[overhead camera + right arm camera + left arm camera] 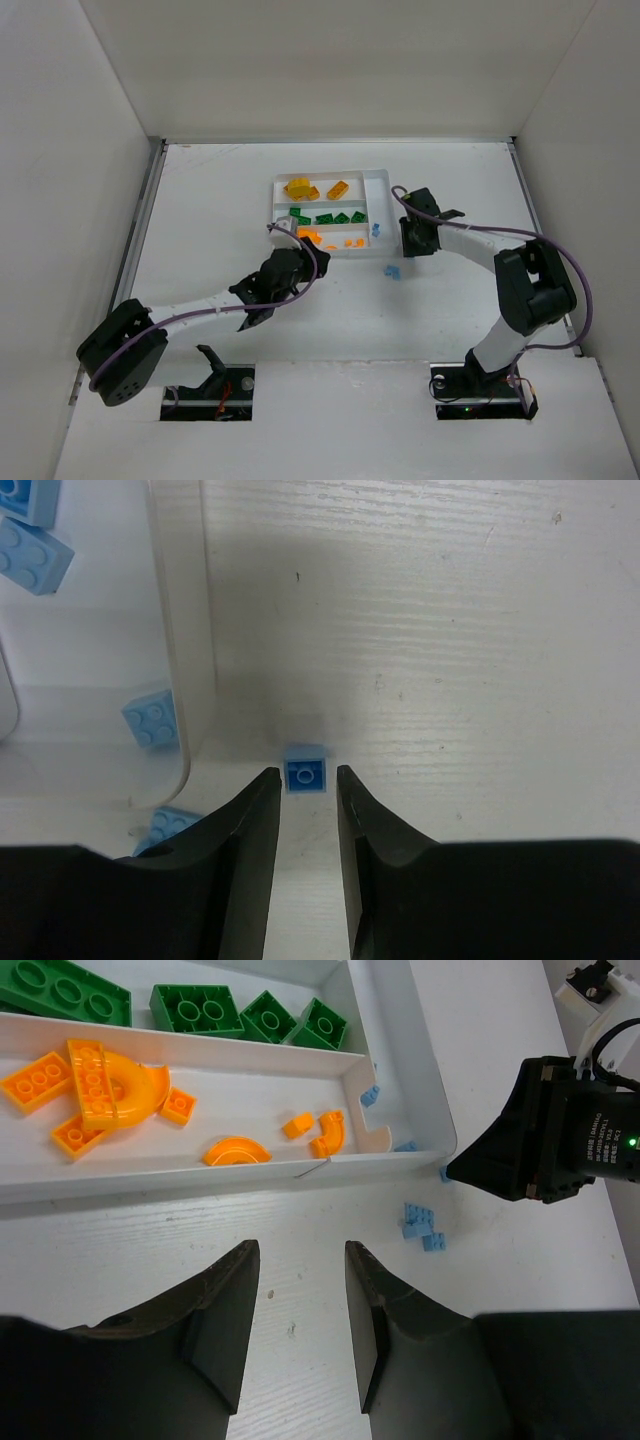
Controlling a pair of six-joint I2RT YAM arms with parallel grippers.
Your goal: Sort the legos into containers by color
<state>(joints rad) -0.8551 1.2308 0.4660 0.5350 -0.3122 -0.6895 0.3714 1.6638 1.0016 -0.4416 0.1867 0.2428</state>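
1. R gripper [308, 800]: fingers only a narrow gap apart, nothing clamped. One small blue brick [305, 772] sits on the table [480, 630] right at the tips, in line w/ the gap. Can't tell if either finger touches it.
2. That brick lies just outside the tray [185, 600] wall, by its rounded near corner. More blue pieces [150, 720] lie inside the tray on the other side of the wall.
3. R arm [530, 285]: rises from its base, elbow folded up near the right wall. Forearm reaches left and away toward the tray's right end, w/ the gripper down low at the table.
4. L gripper [300, 1260]: fingers well apart, empty, touching nothing. It hangs over bare table just in front of the tray's near wall.
5. L arm [200, 315]: stretched low, forward and to the right from its base. Wrist sits near the tray's near-left corner.
6. Tray contents: yellow blocks [300, 187] in the far slot, green bricks [327, 217] in the mid slot. Orange bits [110, 1085] are in the near slot, curved ones among them.
7. Loose blue bits [420, 1225] lie on the table near the tray's near-right corner, between the 2 grippers.
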